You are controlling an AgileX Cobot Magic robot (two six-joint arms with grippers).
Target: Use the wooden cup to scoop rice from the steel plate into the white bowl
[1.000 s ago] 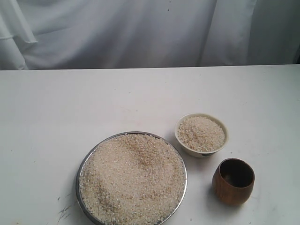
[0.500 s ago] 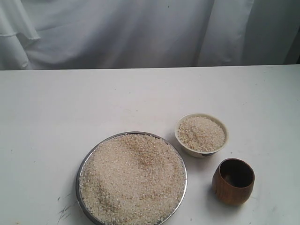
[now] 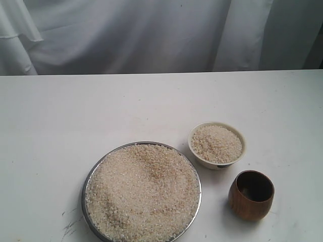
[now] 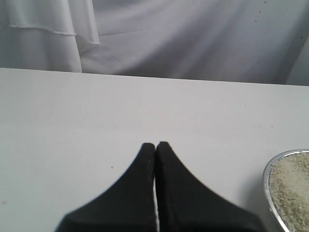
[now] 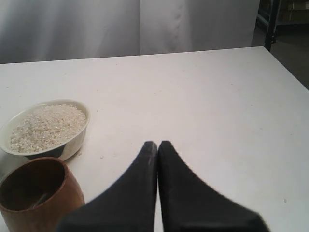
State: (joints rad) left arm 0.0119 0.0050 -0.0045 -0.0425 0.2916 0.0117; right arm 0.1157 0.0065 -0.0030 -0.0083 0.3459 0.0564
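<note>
The steel plate (image 3: 89, 177) lies at the table's front, heaped with rice (image 3: 144, 189); its rim (image 4: 267, 186) also shows in the left wrist view. To its right stands the white bowl (image 3: 217, 161), filled with rice (image 3: 216, 142), also seen as the white bowl (image 5: 75, 140) in the right wrist view. The wooden cup (image 3: 251, 195) stands upright in front of the bowl, dark inside; the right wrist view shows the cup (image 5: 41, 198) too. My left gripper (image 4: 155, 144) is shut and holds nothing. My right gripper (image 5: 158, 143) is shut and empty, beside the cup without touching it. Neither gripper shows in the exterior view.
A white table (image 3: 151, 106) carries everything, with a white curtain (image 3: 151, 35) behind it. The table's far right edge (image 5: 285, 67) shows in the right wrist view, with a dark floor beyond. Faint scuff marks (image 3: 68, 224) lie left of the plate.
The curtain at the back has shifted slightly. Plate, bowl and cup have not moved.
</note>
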